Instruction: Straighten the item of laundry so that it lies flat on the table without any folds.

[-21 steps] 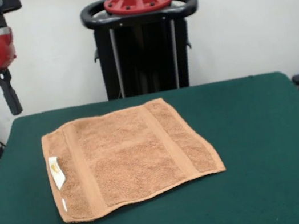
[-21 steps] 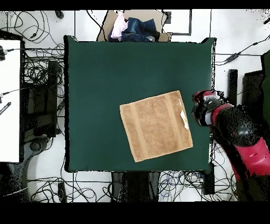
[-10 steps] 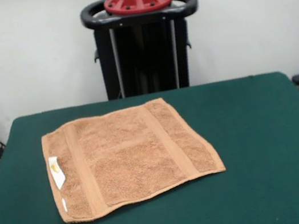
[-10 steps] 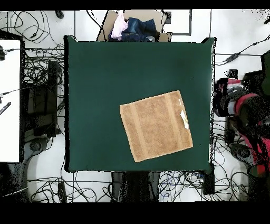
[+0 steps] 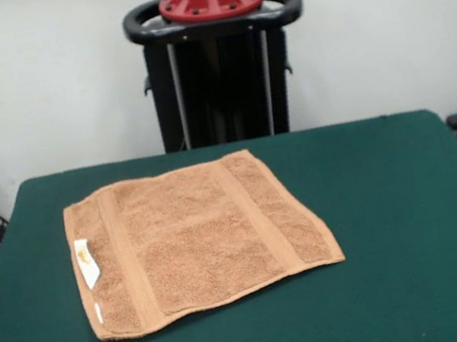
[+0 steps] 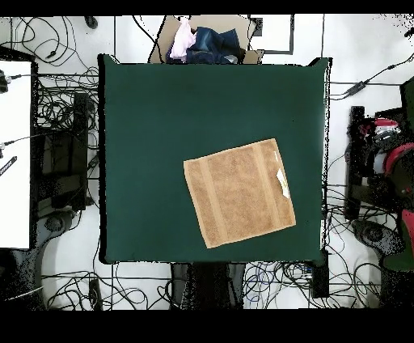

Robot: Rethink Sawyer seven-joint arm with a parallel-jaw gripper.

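The orange-tan towel lies spread flat on the green surface, left of the middle and toward the far side, turned a little askew to the surface's edges. No fold shows in it; all four corners lie out. Two flat woven bands run across it from near to far, one toward each side. On its left edge sits a small white label with a tiny yellowish mark on it; any writing there is too small to read. A second, smaller white tag shows nearer on the same edge.

Farther back, the black pedestal with its red collar stands behind the surface's far edge.

From above, the red and black arm is drawn well off to the side, beyond the surface's edge and apart from the towel. I cannot tell whether the hand is released or clenched.
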